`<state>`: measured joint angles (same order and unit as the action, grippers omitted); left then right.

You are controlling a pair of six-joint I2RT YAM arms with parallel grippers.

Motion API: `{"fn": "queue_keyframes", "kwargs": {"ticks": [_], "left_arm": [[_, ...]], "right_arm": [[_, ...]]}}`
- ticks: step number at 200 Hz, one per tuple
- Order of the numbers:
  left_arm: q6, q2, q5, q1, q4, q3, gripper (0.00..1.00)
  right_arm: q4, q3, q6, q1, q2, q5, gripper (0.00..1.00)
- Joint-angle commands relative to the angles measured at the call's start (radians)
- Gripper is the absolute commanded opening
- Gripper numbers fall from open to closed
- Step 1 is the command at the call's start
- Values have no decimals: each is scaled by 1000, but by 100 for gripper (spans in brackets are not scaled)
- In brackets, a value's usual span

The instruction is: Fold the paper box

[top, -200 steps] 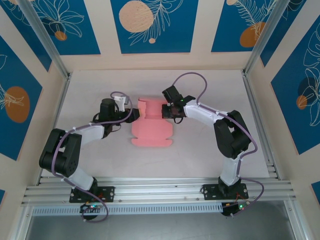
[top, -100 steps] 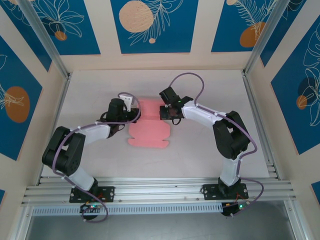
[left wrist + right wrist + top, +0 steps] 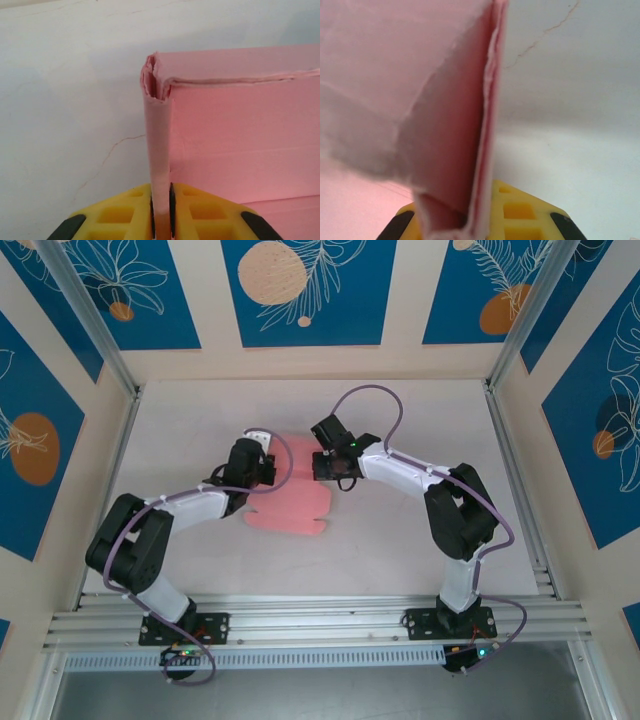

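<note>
Pinching the paper box [image 3: 296,504] from both sides, your left hand [image 3: 161,205] grips its upright left flap and your right hand [image 3: 470,220] clamps its right flap.

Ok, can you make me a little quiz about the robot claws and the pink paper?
1. True or false: the paper box is blue.
2. What is the left claw pinching? A) a standing flap of the pink paper, B) a purple cable, C) nothing.
3. Fill the gap: the right claw is clamped ___ on the pink paper too.

Key: 1 false, it is pink. 2 A. 3 shut.
</note>
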<state>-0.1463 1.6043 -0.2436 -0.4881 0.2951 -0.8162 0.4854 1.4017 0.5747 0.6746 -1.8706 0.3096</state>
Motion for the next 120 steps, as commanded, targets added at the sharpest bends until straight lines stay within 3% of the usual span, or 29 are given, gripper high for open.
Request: {"fn": "queue_keyframes", "kwargs": {"ticks": [1,47,96,120], "left_arm": [[20,17,-103,-12,-22,-43,14],[-27,29,-259,-35,-50,-62,6],[-70,32,-349,-57,-31,-54,5],[-87,51,-471,-72,-51,-62,0]], "right_arm": [[13,27,14,17,20,-43,0],[19,35,62,23,12,-35,0],[45,86,99,52,-29,-30,0],[75,117,122,73,-47,-4,0]]}}
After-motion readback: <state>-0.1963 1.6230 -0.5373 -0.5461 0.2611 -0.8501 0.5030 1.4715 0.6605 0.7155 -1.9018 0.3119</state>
